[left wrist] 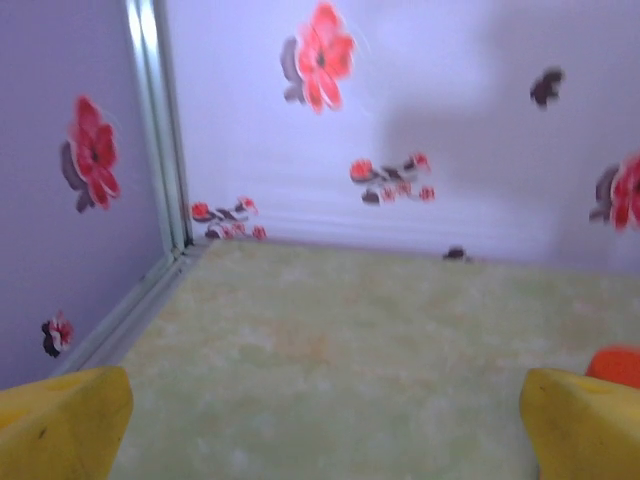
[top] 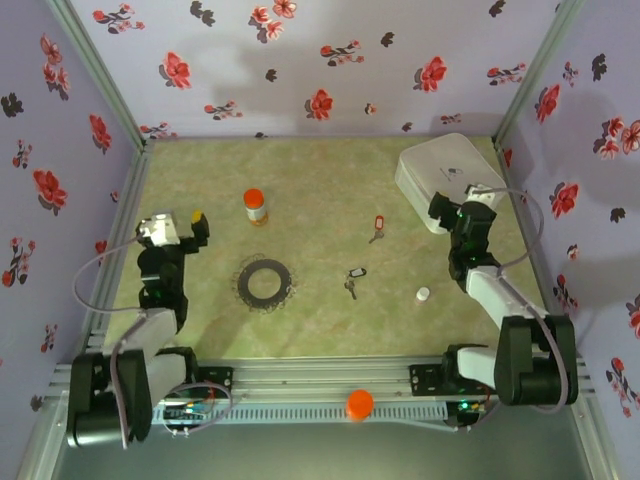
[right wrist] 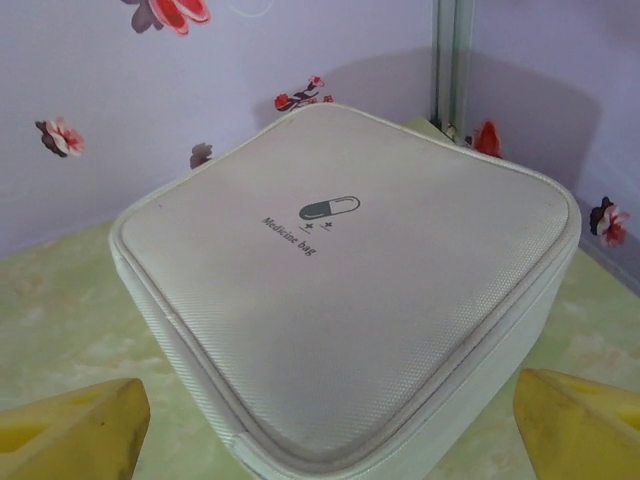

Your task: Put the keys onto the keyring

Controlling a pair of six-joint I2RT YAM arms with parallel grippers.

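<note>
Top external view: the keyring point(top: 265, 283) lies flat on the counter point(top: 330, 190) near the left arm. The red-tagged key point(top: 377, 227) and the dark-tagged key point(top: 353, 279) lie apart from it, toward the middle. Both the left gripper point(left wrist: 325, 430) and the right gripper point(right wrist: 325, 425) hang spread wide, holding nothing. From here the keys look too small to judge how they lie. Broad fingers could skid them away, and the right arm, facing the medicine bag point(right wrist: 340, 280), might shove it when swinging round.
</note>
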